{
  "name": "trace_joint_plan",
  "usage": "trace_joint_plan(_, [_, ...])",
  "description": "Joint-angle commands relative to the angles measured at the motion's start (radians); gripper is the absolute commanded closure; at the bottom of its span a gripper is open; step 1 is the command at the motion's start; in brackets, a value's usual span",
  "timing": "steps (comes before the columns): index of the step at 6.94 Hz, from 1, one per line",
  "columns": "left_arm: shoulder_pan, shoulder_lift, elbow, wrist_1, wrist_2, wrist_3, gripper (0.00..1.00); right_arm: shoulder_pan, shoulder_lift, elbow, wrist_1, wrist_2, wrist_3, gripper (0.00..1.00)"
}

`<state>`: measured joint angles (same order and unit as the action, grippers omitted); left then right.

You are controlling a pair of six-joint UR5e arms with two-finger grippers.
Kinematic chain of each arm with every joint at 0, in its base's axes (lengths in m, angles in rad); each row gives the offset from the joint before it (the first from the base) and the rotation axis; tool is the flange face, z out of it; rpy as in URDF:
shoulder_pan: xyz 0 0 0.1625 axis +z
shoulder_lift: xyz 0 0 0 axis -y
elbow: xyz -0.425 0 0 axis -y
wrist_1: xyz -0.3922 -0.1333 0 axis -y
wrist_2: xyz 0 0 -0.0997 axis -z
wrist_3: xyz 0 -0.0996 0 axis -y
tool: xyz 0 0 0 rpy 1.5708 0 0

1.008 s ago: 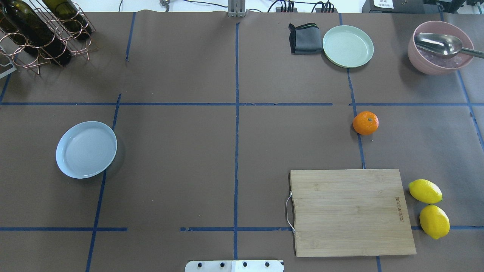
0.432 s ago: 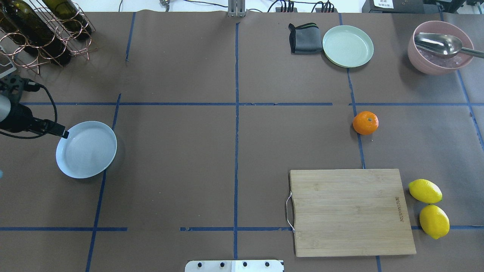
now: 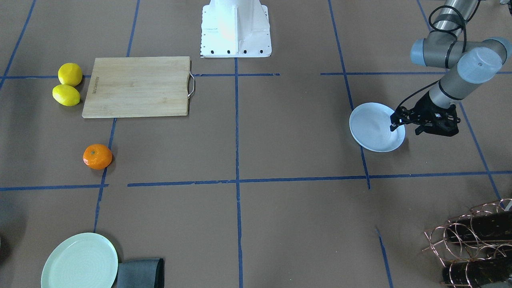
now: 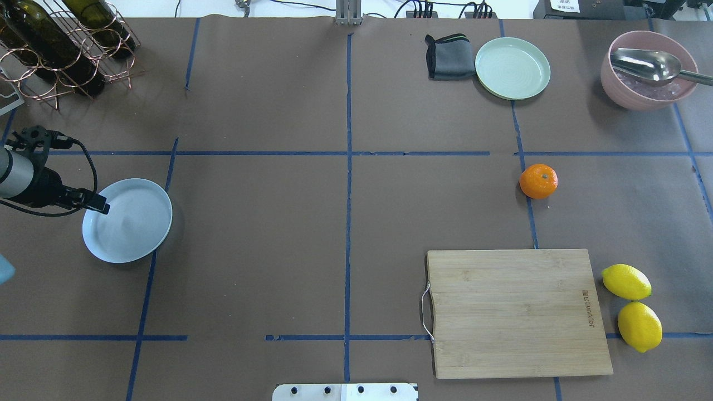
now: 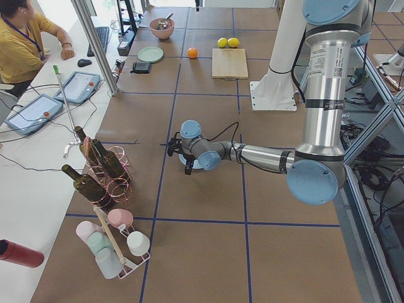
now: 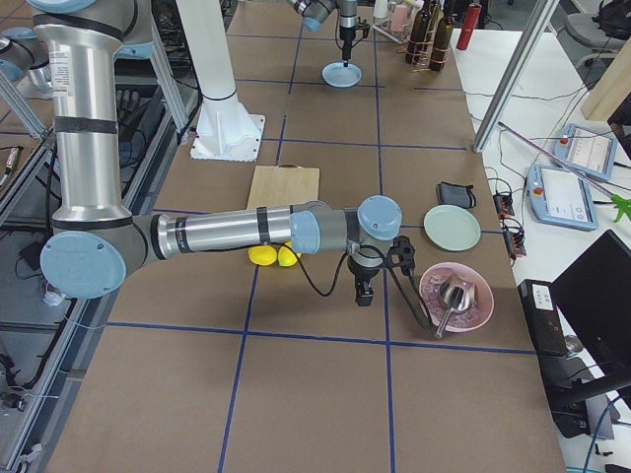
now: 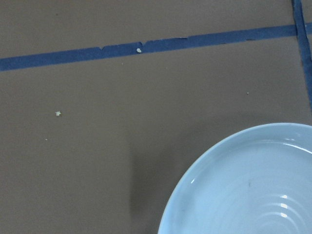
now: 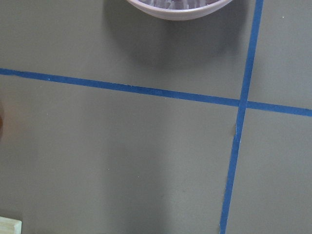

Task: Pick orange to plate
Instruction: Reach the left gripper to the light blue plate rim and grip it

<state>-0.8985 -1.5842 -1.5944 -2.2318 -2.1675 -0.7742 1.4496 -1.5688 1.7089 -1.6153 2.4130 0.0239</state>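
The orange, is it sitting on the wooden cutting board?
No, the orange rests on the bare table, apart from the cutting board.

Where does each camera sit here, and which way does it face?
Front-facing: across the table, facing the robot's base; left arm at view's right, by the plate.
Overhead: behind the robot, looking down; left arm enters left.
Exterior left: table's end; left arm near.
Exterior right: opposite end; right arm near, beside pink bowl.
Left wrist: down at plate rim; no body.
Right wrist: down at tape, bowl's edge; no body.
Front-facing and overhead share the orange.
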Motion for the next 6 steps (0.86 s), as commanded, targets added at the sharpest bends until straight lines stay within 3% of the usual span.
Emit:
trace_joint_plan(1, [0.003, 0.001, 0.011, 0.000, 0.001, -0.004, 0.43, 0.000, 0.001, 0.001, 0.000, 0.000, 0.001, 0.00])
trace_joint_plan(5, [0.009, 0.000, 0.019, -0.002, -0.005, 0.000, 0.43, 0.000, 0.001, 0.005, 0.000, 0.000, 0.002, 0.00])
trace_joint_plan(6, [0.009, 0.000, 0.018, 0.000, -0.006, 0.000, 0.72, 0.000, 0.000, 0.006, 0.000, 0.000, 0.002, 0.00])
